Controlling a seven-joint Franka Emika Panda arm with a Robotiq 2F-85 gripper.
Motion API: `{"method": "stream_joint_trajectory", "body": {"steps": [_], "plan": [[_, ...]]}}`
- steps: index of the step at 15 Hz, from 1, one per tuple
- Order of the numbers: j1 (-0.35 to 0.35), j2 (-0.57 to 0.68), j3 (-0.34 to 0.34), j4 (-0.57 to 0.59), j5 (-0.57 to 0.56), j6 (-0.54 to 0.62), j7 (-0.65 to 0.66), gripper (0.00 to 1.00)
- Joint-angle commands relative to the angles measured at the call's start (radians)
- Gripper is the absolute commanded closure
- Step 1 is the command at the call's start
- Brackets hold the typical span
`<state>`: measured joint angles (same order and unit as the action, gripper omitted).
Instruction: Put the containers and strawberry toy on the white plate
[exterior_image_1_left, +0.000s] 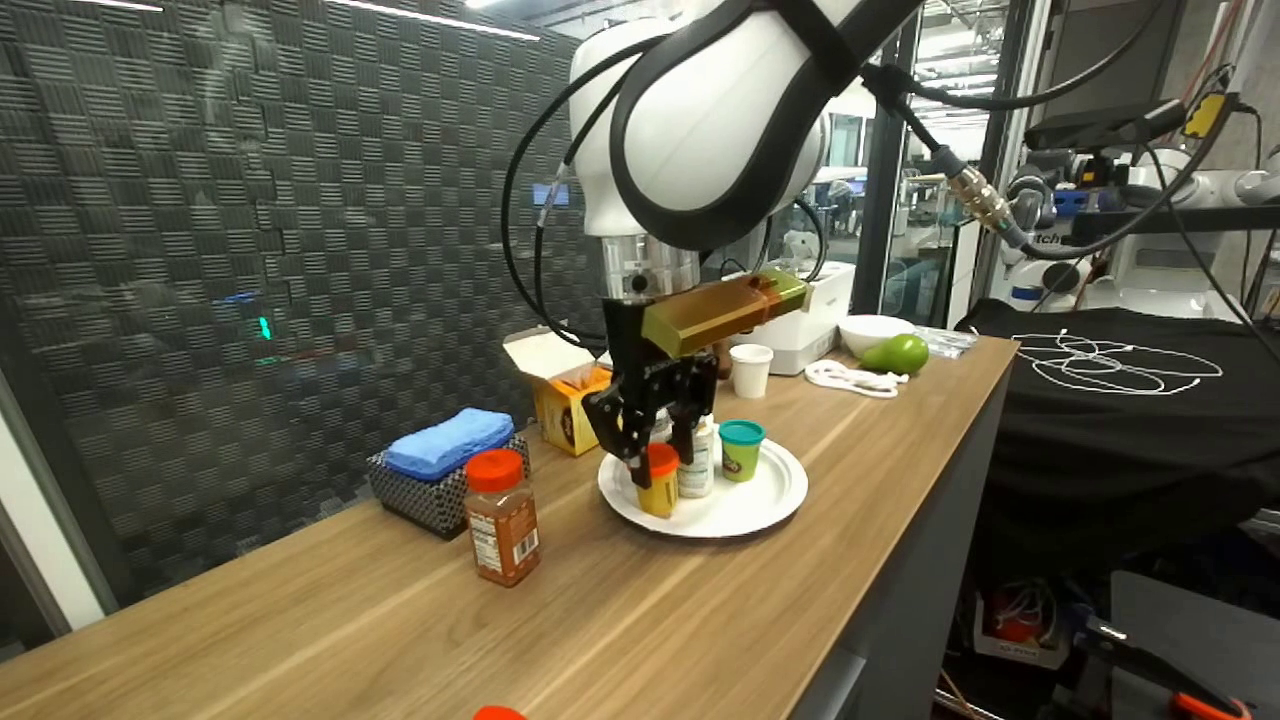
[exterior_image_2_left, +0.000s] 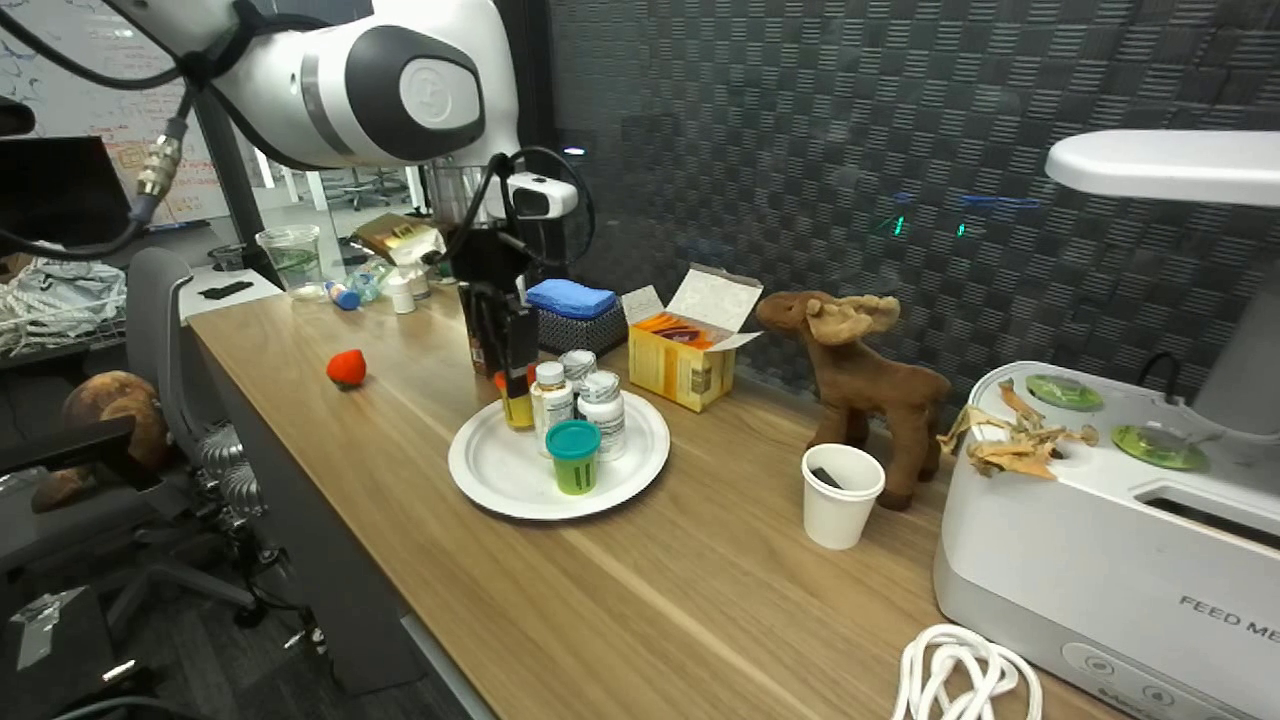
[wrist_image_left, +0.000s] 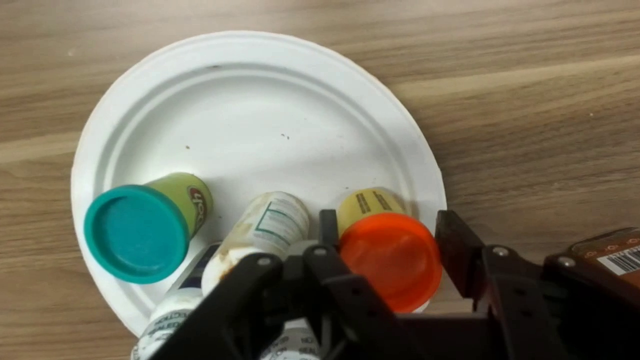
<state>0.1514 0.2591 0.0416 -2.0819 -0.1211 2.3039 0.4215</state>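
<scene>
My gripper (wrist_image_left: 388, 231) is around the yellow tub with an orange lid (wrist_image_left: 390, 260), one finger on each side, shut on it. That tub stands on the white plate (exterior_image_2_left: 490, 475), near its rim. Also on the plate are the teal-lidded green tub (wrist_image_left: 136, 234) and three white-capped bottles (exterior_image_2_left: 552, 405), close beside the gripper. A reddish spice jar with a red lid (exterior_image_1_left: 502, 530) stands upright on the table, off the plate; in the wrist view only a corner of it shows. The strawberry toy (exterior_image_2_left: 347, 368) lies on the table near the edge, cut off at the bottom in an exterior view (exterior_image_1_left: 498, 713).
Behind the plate stand a dark woven box with a blue cloth (exterior_image_1_left: 450, 445) and an opened yellow carton (exterior_image_2_left: 680, 365). Further along are a moose toy (exterior_image_2_left: 870, 390), a white paper cup (exterior_image_2_left: 842, 500), a white cable (exterior_image_2_left: 965, 670) and a white appliance (exterior_image_2_left: 1080, 570).
</scene>
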Motion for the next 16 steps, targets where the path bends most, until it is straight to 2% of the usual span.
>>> {"method": "stream_joint_trajectory", "body": {"steps": [1, 4, 5, 6, 9, 16], "plan": [[-0.006, 0.007, -0.002, -0.001, 0.022, 0.018, -0.014, 0.73], [-0.01, 0.01, -0.002, -0.002, 0.03, 0.014, -0.02, 0.73], [-0.01, 0.01, -0.002, -0.003, 0.028, 0.011, -0.02, 0.41], [-0.009, 0.008, -0.003, -0.004, 0.023, 0.009, -0.019, 0.22], [-0.006, -0.014, -0.002, -0.004, 0.017, 0.002, -0.016, 0.02], [0.019, -0.053, 0.03, 0.083, 0.002, -0.034, -0.053, 0.0]]}}
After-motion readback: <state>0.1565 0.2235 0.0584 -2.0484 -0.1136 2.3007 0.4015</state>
